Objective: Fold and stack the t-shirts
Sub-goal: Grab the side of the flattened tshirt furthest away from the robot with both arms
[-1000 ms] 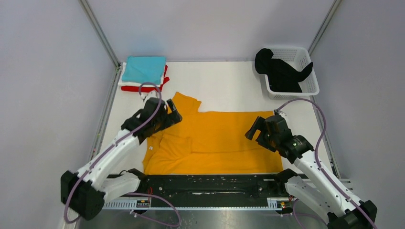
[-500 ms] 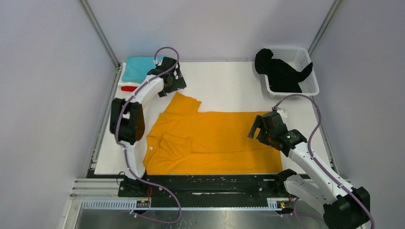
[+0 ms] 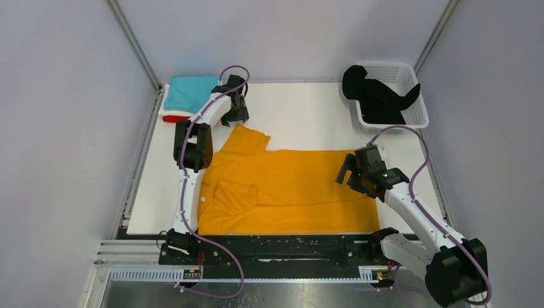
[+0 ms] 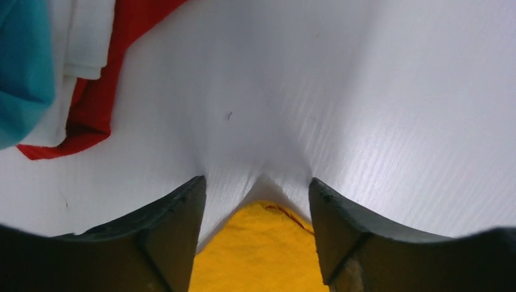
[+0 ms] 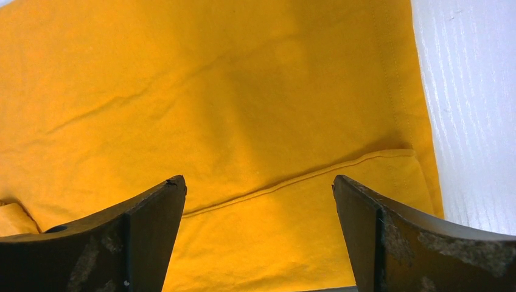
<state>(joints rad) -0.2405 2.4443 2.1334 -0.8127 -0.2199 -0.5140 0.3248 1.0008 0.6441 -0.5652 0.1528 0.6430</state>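
From above, a mustard shirt (image 3: pixel 289 189) is seen spread flat across the near half of the white table (image 3: pixel 301 115), with one sleeve pointing toward the far left. At the far left corner a folded stack is found: a teal shirt (image 3: pixel 189 92) on top, a white shirt (image 3: pixel 163 108) showing at the left edge, and a red shirt (image 3: pixel 172 119) showing at the near edge. At the far right corner a white lattice basket (image 3: pixel 414 119) is placed, and a black shirt (image 3: pixel 375 96) is held in it, bunched up and draped over its left rim. The left gripper (image 3: pixel 236 117) is reached far forward to the tip of the mustard sleeve, just beside the stack. The right gripper (image 3: pixel 349 172) is held over the shirt's right edge. In the left wrist view, the left gripper (image 4: pixel 257 182) is seen with its jaws parted over the table (image 4: pixel 365 91), the tip of the mustard shirt (image 4: pixel 258 249) lying between them; whether the cloth is touched cannot be told. The teal shirt (image 4: pixel 21 67), white shirt (image 4: pixel 85 36) and red shirt (image 4: pixel 97 91) are seen at upper left. In the right wrist view, the right gripper (image 5: pixel 258 181) is seen spread wide with nothing grasped, above the mustard shirt (image 5: pixel 213 91), where a folded-over edge is visible; bare table (image 5: pixel 474 91) is seen to the right.
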